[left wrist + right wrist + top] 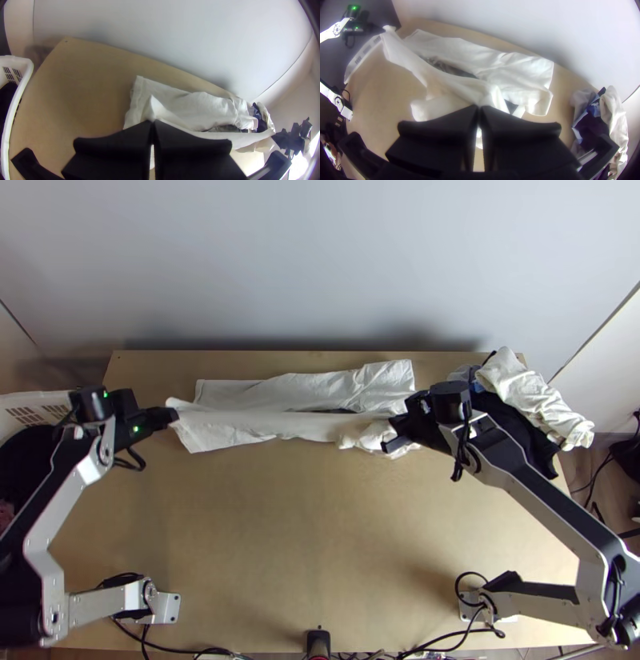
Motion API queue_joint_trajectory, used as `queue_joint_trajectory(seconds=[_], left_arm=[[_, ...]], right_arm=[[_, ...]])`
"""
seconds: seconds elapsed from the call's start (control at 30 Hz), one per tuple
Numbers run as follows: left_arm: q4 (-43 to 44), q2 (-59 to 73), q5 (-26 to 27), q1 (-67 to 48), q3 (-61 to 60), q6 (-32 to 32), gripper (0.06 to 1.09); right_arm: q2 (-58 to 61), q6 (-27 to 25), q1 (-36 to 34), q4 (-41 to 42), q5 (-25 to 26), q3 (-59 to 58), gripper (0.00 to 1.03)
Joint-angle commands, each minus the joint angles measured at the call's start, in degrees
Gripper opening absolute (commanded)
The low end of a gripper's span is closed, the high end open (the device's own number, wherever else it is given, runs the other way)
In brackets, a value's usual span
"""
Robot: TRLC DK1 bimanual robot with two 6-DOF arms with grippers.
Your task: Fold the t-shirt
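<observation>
Frame left, our left end effector (174, 415) pinches the white t-shirt (320, 390); centre-right, our right end effector (391, 433) does too.

Basket (38, 398) left, t-shirt (340, 391) near the table's (280, 532) far edge, clothes pile (528, 394) right, wall (320, 268) behind

The t-shirt (256, 422) in the upper middle of the top view is white, with a dark grey patch (453, 70) near its centre; the bench (280, 532) is pale tan, the wall (320, 268) bluish grey. At upper right are a cream cloth (532, 394) and a black cloth (512, 424); at left, a white basket (36, 399).
</observation>
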Motion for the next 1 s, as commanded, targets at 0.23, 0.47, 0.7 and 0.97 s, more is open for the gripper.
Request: queue_joint_trajectory(seconds=[0.23,0.47,0.7,0.97], left_arm=[[1.9,13.7,-4.3,-6.0,8.5,-1.8,0.09],[2.6,19.9,-8.0,-8.2,14.0,-2.0,0.09],[4.9,25.3,-9.6,-8.5,16.3,-1.5,0.09],[5.4,29.3,-10.6,-8.3,17.0,0.8,0.09]], right_arm=[[8.2,-0.9,-5.4,7.5,-0.6,0.1,0.05],[14.5,-2.5,-7.1,11.8,-0.6,2.8,0.05],[21.8,-4.4,-8.6,12.6,-0.6,7.9,0.05],[26.9,-5.2,-8.5,14.5,-0.6,8.5,0.05]])
